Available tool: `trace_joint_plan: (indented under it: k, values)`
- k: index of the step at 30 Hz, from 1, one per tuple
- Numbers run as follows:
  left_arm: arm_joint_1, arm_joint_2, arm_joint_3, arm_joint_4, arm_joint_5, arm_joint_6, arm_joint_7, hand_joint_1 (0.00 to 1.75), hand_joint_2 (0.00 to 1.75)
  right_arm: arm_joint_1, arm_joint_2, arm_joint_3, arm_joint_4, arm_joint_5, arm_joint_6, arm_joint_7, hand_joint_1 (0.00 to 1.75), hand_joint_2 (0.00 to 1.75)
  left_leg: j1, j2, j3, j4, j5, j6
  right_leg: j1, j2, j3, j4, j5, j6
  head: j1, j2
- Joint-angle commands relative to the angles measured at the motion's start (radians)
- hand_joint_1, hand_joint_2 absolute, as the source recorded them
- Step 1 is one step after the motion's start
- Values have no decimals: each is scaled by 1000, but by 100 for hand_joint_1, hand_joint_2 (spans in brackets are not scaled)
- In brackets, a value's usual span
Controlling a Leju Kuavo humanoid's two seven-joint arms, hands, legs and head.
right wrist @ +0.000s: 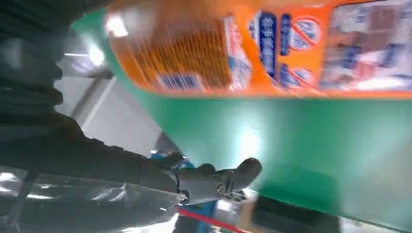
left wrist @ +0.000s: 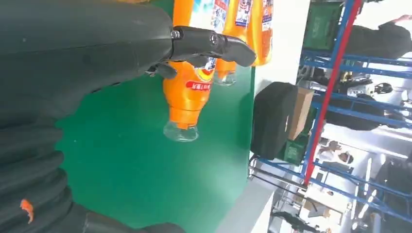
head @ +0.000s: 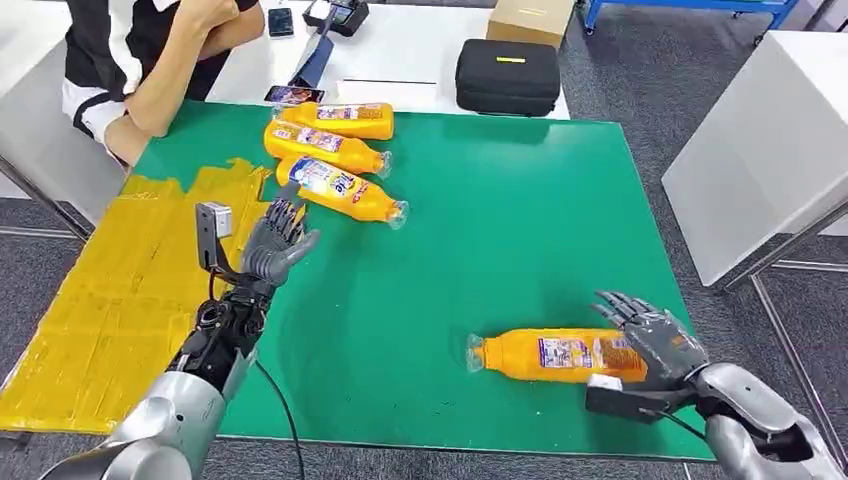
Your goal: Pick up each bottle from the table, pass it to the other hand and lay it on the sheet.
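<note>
An orange bottle [head: 555, 354] lies on its side on the green mat [head: 500, 230] near the front right, cap end pointing left. My right hand [head: 655, 340] is at its base end with fingers spread. In the right wrist view the thumb [right wrist: 218, 180] stands apart from the bottle [right wrist: 252, 43], with mat between them. Three more orange bottles lie together at the mat's far left; the nearest [head: 342, 190] is just beyond my left hand [head: 275, 242], which is open and holds nothing. The left wrist view shows that bottle [left wrist: 187, 97] past the fingers [left wrist: 214, 43]. The yellow sheet [head: 110, 300] lies left of the mat.
A person sits at the table's far left corner, arms [head: 160, 70] folded close to the bottles. Behind the mat are a black case [head: 508, 75], a cardboard box [head: 530, 18] and phones [head: 292, 94]. A white table [head: 760, 130] stands to the right.
</note>
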Motion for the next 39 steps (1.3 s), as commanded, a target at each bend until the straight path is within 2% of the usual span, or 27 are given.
trace_joint_plan:
  k: [1,3,5,6,7,8,12,15,18,19,20,21,25,30,32,39]
  values:
    - [-34,16,-45,24,27,24,17,0,175,-247,127,128,459,55,-47,1,0,175,2,3,7,0,-4,0,3,5,7,-3,-1,-5,0,0]
    - [-33,16,-48,24,30,25,18,0,175,-262,140,136,494,57,-51,-1,0,175,2,4,11,0,-5,0,2,6,10,-2,-3,-7,0,0]
    - [-33,16,-49,23,30,25,18,0,175,-264,142,137,499,58,-55,-1,0,175,2,3,6,0,-3,0,2,3,6,-2,-1,-5,0,0]
    - [-33,15,-51,23,32,26,19,0,175,-274,148,138,524,56,-61,-6,0,175,2,3,11,0,-5,0,2,5,10,-1,-3,-7,0,0]
    - [-33,14,-56,23,35,28,19,0,175,-283,158,143,550,57,-67,-9,0,175,2,2,7,0,-3,0,2,3,7,-1,-2,-5,0,0]
    - [-33,13,-58,24,35,29,20,0,175,-290,163,145,563,57,-67,-9,0,175,2,3,11,1,-6,0,2,4,11,-1,-4,-7,0,0]
    - [-33,9,-80,23,53,37,27,0,175,-345,217,178,710,72,-100,-27,0,175,3,3,12,1,-5,0,3,5,11,-1,-3,-8,0,0]
    - [-16,15,-85,18,60,39,20,0,175,-340,263,199,747,80,-101,-27,0,175,3,3,12,0,-3,-1,4,5,10,-3,-1,-7,0,0]
    - [45,65,-91,5,84,22,-31,0,175,-434,375,269,880,122,-116,-31,0,175,5,11,19,-2,-6,-4,5,12,14,-5,-2,-10,0,0]
    - [61,84,-89,8,92,19,-37,0,175,-461,435,286,909,134,-131,-9,10,175,6,14,21,-2,-8,-5,6,16,16,-5,-1,-8,1,0]
    - [69,93,-86,9,95,22,-40,0,175,-477,472,292,920,136,-127,-1,147,175,7,20,24,-3,-11,-3,7,21,19,-6,0,-8,1,0]
    - [78,99,-89,7,97,18,-48,0,175,-498,495,299,941,138,-121,2,166,175,7,29,30,-4,-13,-4,8,30,22,-7,1,-11,1,0]
    - [131,110,-80,-28,121,41,-73,0,175,-594,533,332,988,151,-77,-6,175,175,9,45,39,-3,-17,-8,8,37,24,-4,0,-10,-2,0]
    - [151,117,-78,-48,131,42,-72,0,175,-614,536,332,995,146,-59,-12,175,175,12,37,40,-3,-14,-11,12,31,24,-3,1,-14,-2,0]
    - [150,117,-78,-49,131,42,-72,0,175,-611,534,332,996,146,-60,-11,175,175,13,34,38,-2,-11,-15,12,29,24,-3,0,-12,-1,0]
    - [149,117,-78,-50,131,42,-72,0,175,-610,534,332,997,146,-60,-11,175,175,12,26,36,-2,-11,-12,12,24,25,-2,0,-16,-1,0]
